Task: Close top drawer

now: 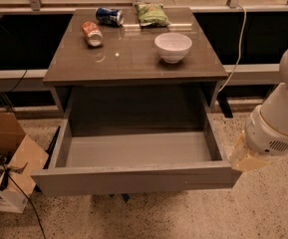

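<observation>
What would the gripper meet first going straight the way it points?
Likely the top drawer's front right corner: the gripper sits just right of it, aimed left and down. Depth is unclear.

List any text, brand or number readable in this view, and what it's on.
Nothing reads clearly.
Red-orange drinks can: print, too blurred to read.
Blue drinks can: print, too blurred to read.
Green snack bag: print, too blurred to read.
Brown cardboard box: dark mark low on its side, too small to read.
Open grey top drawer, white bowl and cream gripper beside the drawer's front right corner: no markings show.
</observation>
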Robot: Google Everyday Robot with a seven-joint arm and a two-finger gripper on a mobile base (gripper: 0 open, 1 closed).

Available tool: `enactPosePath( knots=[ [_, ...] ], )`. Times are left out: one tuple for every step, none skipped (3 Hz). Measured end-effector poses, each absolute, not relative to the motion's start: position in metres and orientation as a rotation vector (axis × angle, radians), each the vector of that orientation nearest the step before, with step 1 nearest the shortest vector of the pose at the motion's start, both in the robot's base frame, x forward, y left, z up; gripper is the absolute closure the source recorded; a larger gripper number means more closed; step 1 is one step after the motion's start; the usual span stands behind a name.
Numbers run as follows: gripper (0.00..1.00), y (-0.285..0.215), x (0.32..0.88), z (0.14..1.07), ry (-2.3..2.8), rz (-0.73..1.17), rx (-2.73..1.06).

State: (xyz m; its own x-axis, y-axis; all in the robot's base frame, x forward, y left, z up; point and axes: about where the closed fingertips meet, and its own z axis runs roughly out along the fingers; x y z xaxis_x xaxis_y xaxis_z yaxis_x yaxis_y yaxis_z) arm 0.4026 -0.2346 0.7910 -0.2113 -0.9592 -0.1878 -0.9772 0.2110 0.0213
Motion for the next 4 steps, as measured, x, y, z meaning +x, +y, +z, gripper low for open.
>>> enactPosePath(
  knots=[
    [1.0, -0.235, 0.403, 0.79, 2.334, 0.205, -1.887],
    [1.0, -0.234, 0.399, 0.766, 2.385, 0.248, -1.873],
    [1.0, -0.233, 0.397, 0.732, 2.4, 0.321, -1.848],
    [1.0, -0.232, 0.404, 0.699, 2.394, 0.404, -1.825]
  ],
)
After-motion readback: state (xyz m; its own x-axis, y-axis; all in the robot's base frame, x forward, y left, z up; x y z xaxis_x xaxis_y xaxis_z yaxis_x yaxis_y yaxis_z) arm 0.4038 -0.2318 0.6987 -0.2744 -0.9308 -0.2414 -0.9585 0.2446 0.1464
